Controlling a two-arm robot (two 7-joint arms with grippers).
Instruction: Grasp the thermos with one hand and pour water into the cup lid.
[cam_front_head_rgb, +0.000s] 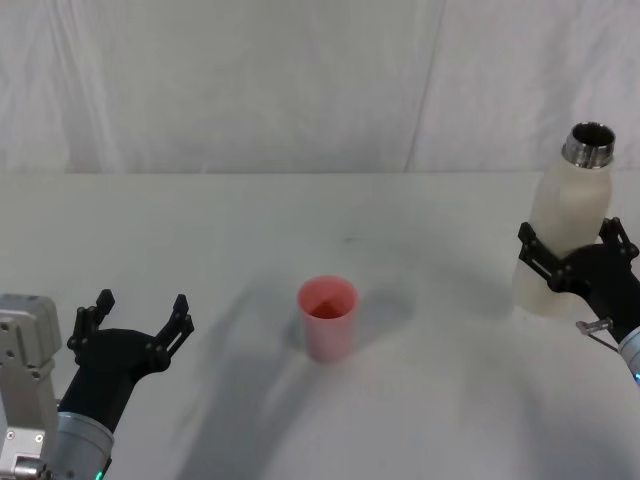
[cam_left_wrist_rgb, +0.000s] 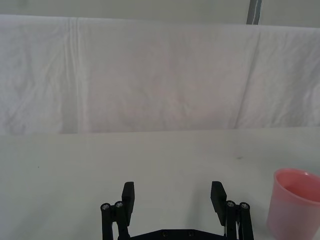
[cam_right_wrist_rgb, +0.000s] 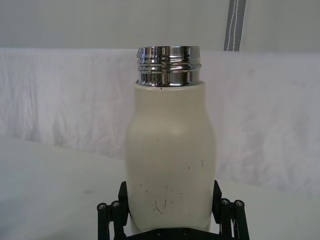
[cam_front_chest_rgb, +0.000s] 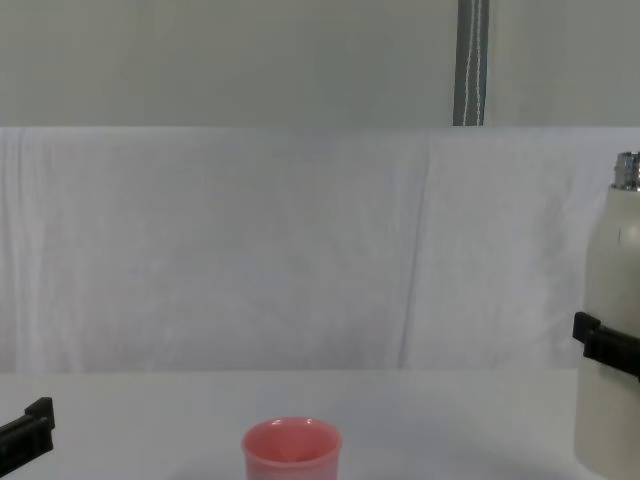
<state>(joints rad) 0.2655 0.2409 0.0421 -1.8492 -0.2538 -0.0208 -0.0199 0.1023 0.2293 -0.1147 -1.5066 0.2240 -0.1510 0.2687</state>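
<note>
The cream-white thermos (cam_front_head_rgb: 568, 225) is held upright over the table's right side, its steel neck (cam_right_wrist_rgb: 169, 65) uncapped. My right gripper (cam_front_head_rgb: 570, 245) grips its body, with a black finger (cam_right_wrist_rgb: 122, 192) close against each side of the wall. The pink cup lid (cam_front_head_rgb: 327, 317) stands upright in the middle of the table, well to the left of the thermos. My left gripper (cam_front_head_rgb: 140, 312) hovers open and empty near the front left; in the left wrist view the cup lid (cam_left_wrist_rgb: 295, 205) lies off to one side of the left gripper (cam_left_wrist_rgb: 173, 194).
A white cloth covers the table (cam_front_head_rgb: 320, 230) and hangs as a backdrop (cam_front_chest_rgb: 300, 250) behind it. A grey vertical pole (cam_front_chest_rgb: 472, 60) rises behind the backdrop. Bare tabletop lies between the cup lid and the thermos.
</note>
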